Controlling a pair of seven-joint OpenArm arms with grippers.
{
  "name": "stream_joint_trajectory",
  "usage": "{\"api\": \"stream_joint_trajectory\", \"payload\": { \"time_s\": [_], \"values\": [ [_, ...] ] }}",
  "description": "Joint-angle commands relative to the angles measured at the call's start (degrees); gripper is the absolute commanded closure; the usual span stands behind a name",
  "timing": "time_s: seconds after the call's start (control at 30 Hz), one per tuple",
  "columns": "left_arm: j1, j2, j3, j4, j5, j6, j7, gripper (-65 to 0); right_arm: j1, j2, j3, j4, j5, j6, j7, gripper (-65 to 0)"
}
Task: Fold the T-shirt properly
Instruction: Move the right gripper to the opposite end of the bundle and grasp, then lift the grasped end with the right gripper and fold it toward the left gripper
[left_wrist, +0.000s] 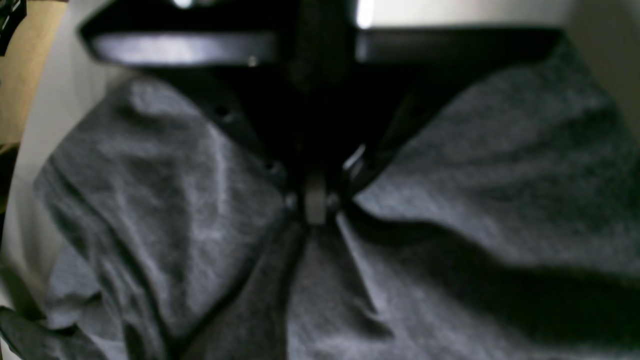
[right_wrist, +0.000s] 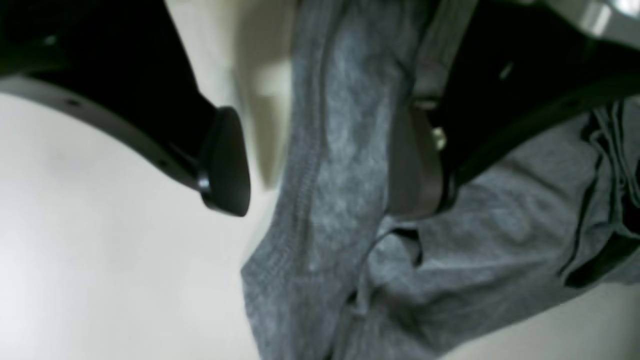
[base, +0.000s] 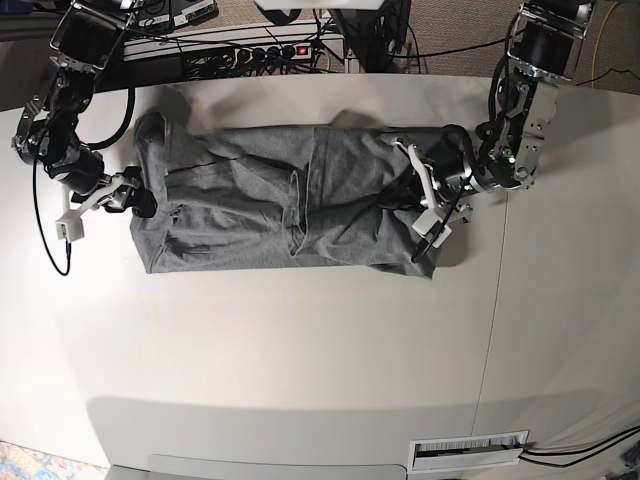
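Left gripper (left_wrist: 315, 205) clamped on T-shirt (left_wrist: 450, 175)

T-shirt (base: 290, 210) lies flat on table (base: 300, 350), twd its far edge. Left pincer (base: 400, 195) sits on shirt's right end; right pincer (base: 135, 195) at shirt's left edge. Power strip (base: 250, 50) in front of shirt, off table.

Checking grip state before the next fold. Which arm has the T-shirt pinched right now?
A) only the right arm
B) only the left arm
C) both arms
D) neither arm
B: in the left wrist view the left gripper is shut on a bunch of the T-shirt with creases radiating from it, while the right gripper stands open, a hem of the cloth lying loose between its pads.
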Motion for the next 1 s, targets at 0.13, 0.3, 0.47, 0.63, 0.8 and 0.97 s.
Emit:
{"api": "stream_joint_trajectory", "payload": {
  "time_s": [0.13, 0.3, 0.47, 0.63, 0.8, 0.97],
  "values": [
    [0.81, -0.57, 0.31, -0.42, 4.11, 0.68, 2.93, 0.0, 0.63, 0.81, 0.39, -1.27, 3.41, 0.37, -0.26, -44.4],
    [0.83, -0.59, 0.31, -0.42, 4.13, 0.66, 2.84, 0.0, 0.63, 0.48, 0.33, -1.27, 5.57, 0.37, -1.55, -44.4],
    [0.85, -0.59, 0.31, -0.42, 4.13, 0.66, 2.82, 0.0, 0.66, 0.48, 0.33, -1.27, 8.44, 0.37, -2.71, -44.4],
    [0.85, -0.61, 0.31, -0.42, 4.15, 0.66, 2.82, 0.0, 0.63, -0.87, 0.33, -1.27, 9.70, 0.39, -3.21, -44.4],
    [0.94, -0.59, 0.31, -0.42, 4.17, 0.66, 2.80, 0.0, 0.61, -4.13, 0.33, -1.27, 10.71, 0.42, -3.65, -44.4],
    [1.62, -0.61, 0.31, -0.44, 5.55, 0.66, 2.75, 0.0, 0.61, -5.22, 0.31, -1.27, 10.19, 0.39, -3.67, -44.4]
  ]
}}
